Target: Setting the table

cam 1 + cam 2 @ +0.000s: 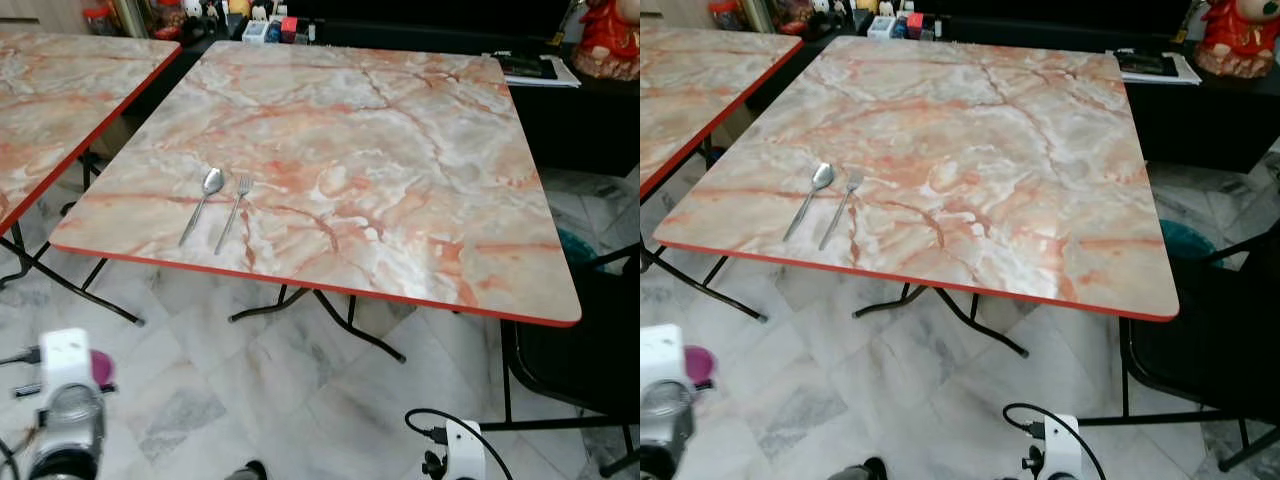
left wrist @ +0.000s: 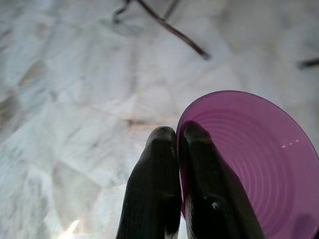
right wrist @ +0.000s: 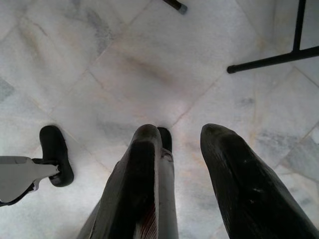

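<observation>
At the far left, the corner of a second marble-patterned table (image 1: pixel 60 100) juts into the head views. Low on the left, the left gripper (image 2: pixel 178 149) hangs over the pale marble floor (image 1: pixel 250 380), its two black fingers pinched together on the rim of a purple plastic cup (image 2: pixel 249 159); one finger sits outside the wall and the other inside the ribbed bowl. From the head the cup shows as a bit of purple beside the left wrist (image 1: pixel 100 368), below the table's height and short of its near edge.

The square folding table (image 1: pixel 400 150), marble-patterned with a red edge, stands ahead. Near its near-left corner lie a spoon (image 1: pixel 203 203) and a fork (image 1: pixel 233 212), just beside each other but apart, spoon on the left. Both run with handles toward the near edge and heads pointing away.

The cutlery therefore lies up and forward of the cup, slightly to the right of the left arm, which is the nearer one. Placing the cup probably calls for raising it above the tabletop and carrying it forward beyond the heads of the cutlery.

To the right, the right gripper (image 3: pixel 182 149) hangs idle over the floor, fingers apart and empty, near a black chair (image 1: pixel 590 350).
</observation>
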`<state>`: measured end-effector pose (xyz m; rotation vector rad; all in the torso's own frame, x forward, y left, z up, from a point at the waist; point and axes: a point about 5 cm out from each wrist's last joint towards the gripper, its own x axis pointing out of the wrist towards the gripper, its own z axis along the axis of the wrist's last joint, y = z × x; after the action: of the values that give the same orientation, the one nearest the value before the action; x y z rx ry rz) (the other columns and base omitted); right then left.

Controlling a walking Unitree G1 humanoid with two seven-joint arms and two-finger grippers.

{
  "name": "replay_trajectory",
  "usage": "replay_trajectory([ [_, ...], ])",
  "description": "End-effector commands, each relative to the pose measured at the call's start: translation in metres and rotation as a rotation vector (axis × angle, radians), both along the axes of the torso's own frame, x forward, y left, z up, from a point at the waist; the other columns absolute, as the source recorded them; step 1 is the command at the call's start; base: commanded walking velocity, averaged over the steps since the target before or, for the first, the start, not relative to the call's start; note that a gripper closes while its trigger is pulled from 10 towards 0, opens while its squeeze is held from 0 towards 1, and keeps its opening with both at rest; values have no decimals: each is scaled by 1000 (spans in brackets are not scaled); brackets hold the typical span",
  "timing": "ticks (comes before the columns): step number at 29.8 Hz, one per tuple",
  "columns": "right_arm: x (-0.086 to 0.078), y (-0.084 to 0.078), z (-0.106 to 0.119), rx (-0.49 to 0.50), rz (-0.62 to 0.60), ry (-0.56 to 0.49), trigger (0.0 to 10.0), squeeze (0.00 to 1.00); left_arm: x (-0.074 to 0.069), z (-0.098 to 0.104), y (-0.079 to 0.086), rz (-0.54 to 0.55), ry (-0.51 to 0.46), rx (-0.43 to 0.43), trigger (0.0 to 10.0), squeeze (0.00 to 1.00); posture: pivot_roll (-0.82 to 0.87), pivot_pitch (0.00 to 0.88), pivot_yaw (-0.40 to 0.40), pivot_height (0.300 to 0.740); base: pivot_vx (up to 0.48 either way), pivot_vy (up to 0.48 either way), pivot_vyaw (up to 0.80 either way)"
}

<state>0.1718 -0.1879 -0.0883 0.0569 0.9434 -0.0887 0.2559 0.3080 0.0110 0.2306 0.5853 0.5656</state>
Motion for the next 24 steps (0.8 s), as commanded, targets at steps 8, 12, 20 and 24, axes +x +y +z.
replay_trajectory([
  [8,-7,-1,-3,3,-10,22,10000,0,-4,-32,-57,-196,11,-189,10000,0,-7,143,21,740,0,0,0],
  [12,-8,-2,-3,6,-10,21,10000,0,-6,-44,-86,-229,11,-295,10000,0,-18,135,16,740,0,0,0],
  [20,-10,-3,-4,4,-4,23,10000,0,-18,-59,-109,-253,74,-360,10000,0,-27,122,9,740,0,0,0],
  [24,-11,-4,-4,2,-5,23,10000,0,-21,-61,-111,-248,80,-379,10000,0,-28,116,8,740,0,0,0],
])
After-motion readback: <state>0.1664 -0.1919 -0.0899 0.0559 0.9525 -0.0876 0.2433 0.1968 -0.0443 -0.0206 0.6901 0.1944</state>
